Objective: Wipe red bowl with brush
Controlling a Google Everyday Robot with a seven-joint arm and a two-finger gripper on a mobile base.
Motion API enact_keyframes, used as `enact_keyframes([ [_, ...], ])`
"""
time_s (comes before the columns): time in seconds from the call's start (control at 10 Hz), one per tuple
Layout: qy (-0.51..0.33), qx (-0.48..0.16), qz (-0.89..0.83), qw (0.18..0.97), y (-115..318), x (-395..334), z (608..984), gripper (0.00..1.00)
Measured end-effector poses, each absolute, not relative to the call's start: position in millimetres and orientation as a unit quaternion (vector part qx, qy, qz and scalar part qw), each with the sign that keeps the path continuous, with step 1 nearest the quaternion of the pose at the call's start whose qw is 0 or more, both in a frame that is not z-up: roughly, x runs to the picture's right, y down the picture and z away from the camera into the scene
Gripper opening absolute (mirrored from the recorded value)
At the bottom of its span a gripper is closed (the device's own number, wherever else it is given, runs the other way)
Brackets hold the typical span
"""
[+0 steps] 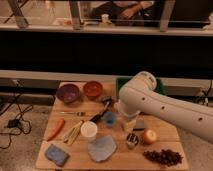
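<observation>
The red bowl [93, 89] sits at the back of the wooden table [75, 162], just right of the purple bowl [68, 93]. The black brush [101, 110] lies slanted on the table in front of the red bowl, its head toward the back right. My white arm reaches in from the right. My gripper [128, 125] hangs below it, over the table's middle, to the right of the brush and in front and to the right of the red bowl. It holds nothing that I can see.
A blue cup [109, 118] stands by the brush, a white cup [89, 130] in front. A fork [73, 113], wooden utensils [73, 132], a carrot [54, 129], a blue sponge [56, 154], a grey cloth [101, 148], a can [132, 140], an orange fruit [149, 136] and dark fruit [162, 157] lie about. The arm mostly hides a green tray [120, 83].
</observation>
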State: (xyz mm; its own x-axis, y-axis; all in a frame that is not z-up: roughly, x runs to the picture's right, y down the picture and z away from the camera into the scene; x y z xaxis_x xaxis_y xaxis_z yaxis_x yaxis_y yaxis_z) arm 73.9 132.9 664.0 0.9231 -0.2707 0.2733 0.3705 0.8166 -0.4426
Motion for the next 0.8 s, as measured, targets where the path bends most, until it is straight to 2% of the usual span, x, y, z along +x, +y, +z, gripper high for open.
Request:
enact_keyframes([
  [0.8,-0.159,-0.283,-0.146,0.935,127,11,686,0.80],
])
